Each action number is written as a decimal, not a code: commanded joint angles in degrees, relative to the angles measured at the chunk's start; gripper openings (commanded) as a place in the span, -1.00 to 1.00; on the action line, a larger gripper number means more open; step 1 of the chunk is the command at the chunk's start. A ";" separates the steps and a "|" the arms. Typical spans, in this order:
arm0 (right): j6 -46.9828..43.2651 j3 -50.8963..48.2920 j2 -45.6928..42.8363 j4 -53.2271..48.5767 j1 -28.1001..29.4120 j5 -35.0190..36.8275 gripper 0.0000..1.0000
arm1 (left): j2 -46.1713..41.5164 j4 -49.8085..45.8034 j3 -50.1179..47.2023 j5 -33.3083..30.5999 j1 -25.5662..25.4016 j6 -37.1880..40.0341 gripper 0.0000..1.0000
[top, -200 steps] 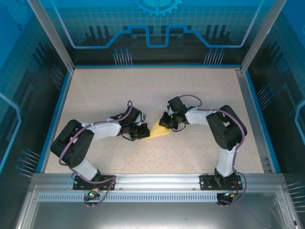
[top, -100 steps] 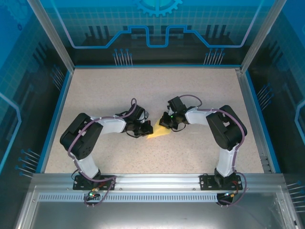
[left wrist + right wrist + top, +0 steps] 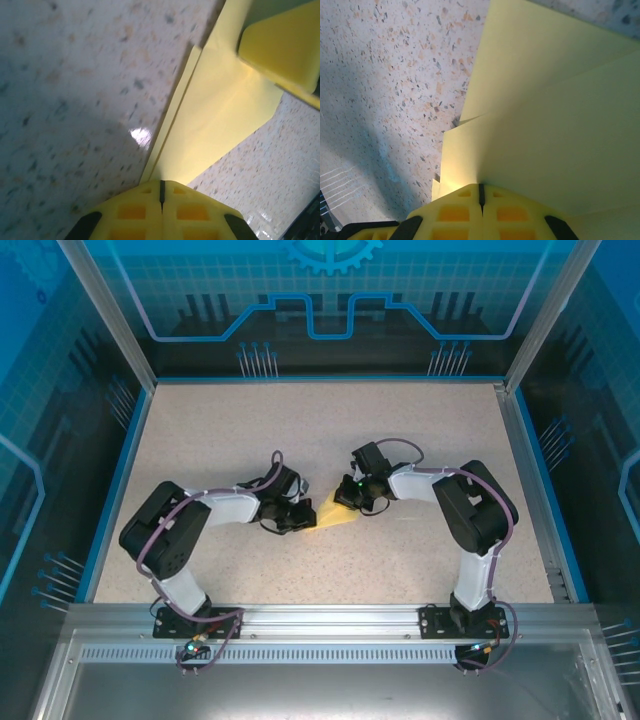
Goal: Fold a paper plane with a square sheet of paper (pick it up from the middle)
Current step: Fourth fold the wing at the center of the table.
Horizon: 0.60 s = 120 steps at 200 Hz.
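Mid-table, one thin, creased, layered yellow paper plane (image 3: 335,516) lies on the speckled table (image 3: 420,430), pinched by two grippers: left gripper (image 3: 161,192) at 9 o'clock, right gripper (image 3: 480,192) at 2 o'clock.

The bright-yellow sheet of paper (image 3: 335,516), folded into a layered wedge with sharp creases, lies near the middle of the surface (image 3: 420,430), between my left pincer (image 3: 300,521) and right pincer (image 3: 350,503).

Speckled beige table (image 3: 300,430) spreads wide under even light, a blue rim (image 3: 320,379) running round it. At 12 o'clock stands a blue back wall (image 3: 440,290) with a gear emblem (image 3: 330,252). Aluminium posts rise at 10 o'clock (image 3: 105,315) and 2 o'clock (image 3: 550,315). A silver rail (image 3: 330,620) lies at 6 o'clock.
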 commanded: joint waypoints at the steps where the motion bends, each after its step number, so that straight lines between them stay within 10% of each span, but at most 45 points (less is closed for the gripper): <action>1: 0.45 -2.10 3.70 -8.15 -0.29 7.12 -1.00 | -1.71 -9.47 -2.58 -0.15 0.31 1.91 -1.00; 120: -0.45 -0.87 3.38 -7.20 -0.24 6.22 -1.00 | -0.06 6.54 -0.08 -3.52 -1.50 -5.44 -1.00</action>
